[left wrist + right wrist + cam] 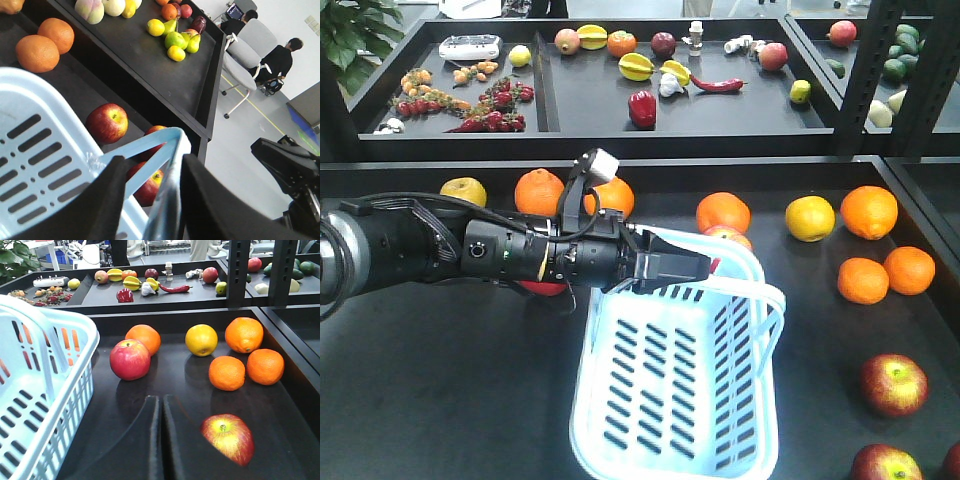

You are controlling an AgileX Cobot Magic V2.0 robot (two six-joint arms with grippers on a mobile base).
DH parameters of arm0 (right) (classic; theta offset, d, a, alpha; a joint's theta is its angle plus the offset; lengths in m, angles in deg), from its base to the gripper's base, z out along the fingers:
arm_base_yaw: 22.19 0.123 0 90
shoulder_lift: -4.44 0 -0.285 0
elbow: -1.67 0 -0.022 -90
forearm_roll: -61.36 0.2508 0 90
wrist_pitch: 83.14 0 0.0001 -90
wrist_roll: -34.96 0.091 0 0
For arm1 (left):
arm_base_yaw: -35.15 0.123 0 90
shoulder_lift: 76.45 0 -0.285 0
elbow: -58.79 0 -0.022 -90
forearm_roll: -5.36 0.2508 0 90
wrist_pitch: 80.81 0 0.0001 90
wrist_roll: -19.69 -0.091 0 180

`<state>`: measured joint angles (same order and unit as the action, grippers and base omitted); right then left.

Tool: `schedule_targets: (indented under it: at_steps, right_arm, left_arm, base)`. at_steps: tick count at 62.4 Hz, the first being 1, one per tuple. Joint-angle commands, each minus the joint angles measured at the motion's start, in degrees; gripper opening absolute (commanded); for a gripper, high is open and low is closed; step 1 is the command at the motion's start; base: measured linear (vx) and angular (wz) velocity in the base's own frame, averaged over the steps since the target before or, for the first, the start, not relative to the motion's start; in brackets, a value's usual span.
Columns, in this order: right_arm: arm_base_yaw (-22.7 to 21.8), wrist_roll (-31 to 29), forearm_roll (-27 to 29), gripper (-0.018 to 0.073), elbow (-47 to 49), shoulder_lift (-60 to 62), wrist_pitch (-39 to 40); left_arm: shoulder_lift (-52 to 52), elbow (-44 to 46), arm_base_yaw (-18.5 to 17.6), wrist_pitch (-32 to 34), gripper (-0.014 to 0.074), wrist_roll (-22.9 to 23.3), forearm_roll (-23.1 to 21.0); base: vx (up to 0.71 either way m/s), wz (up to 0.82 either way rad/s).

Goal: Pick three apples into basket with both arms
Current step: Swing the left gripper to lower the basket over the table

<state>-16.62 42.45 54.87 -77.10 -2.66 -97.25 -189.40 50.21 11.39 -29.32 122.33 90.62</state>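
The pale blue basket (675, 400) stands on the black table, its handle (752, 272) raised. My left gripper (705, 268) reaches in from the left and is shut on a corner of the handle (167, 150), one bar against each finger. Three apples (893, 383) (885, 465) lie right of the basket, and a fourth apple (728, 237) lies behind it. In the right wrist view, my right gripper (161, 397) is shut and empty, low over the table. One apple (229, 438) lies just right of it, another apple (130, 359) ahead, and the basket (45, 390) to its left.
Oranges (868, 211) and a yellow fruit (810, 218) lie across the back and right of the table. A red fruit (545, 288) shows under my left arm. A raised shelf (720, 110) of mixed fruit runs behind, with black posts (865, 70) at the right.
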Motion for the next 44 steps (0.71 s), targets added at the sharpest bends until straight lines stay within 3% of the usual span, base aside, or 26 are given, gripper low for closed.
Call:
schedule_targets:
  at_steps: [1,16,44]
  right_arm:
    - [0.1,-0.4,-0.6,-0.0005,-0.8,0.7,4.2]
    - [0.1,-0.4,-0.6,-0.0005,-0.8,0.7,4.2]
    - [0.1,-0.4,-0.6,-0.0005,-0.8,0.7,4.2]
  left_arm:
    - [2.7,1.9,-0.4,2.3,0.0349,1.4,-4.7]
    - [2.8,1.9,-0.4,2.4,0.0476,1.9,-5.1]
    - [4.0,1.9,0.2,1.4,0.0489,1.8,-5.7]
  base:
    - [0.0,0.0]
    - [0.0,0.0]
    - [0.0,0.0]
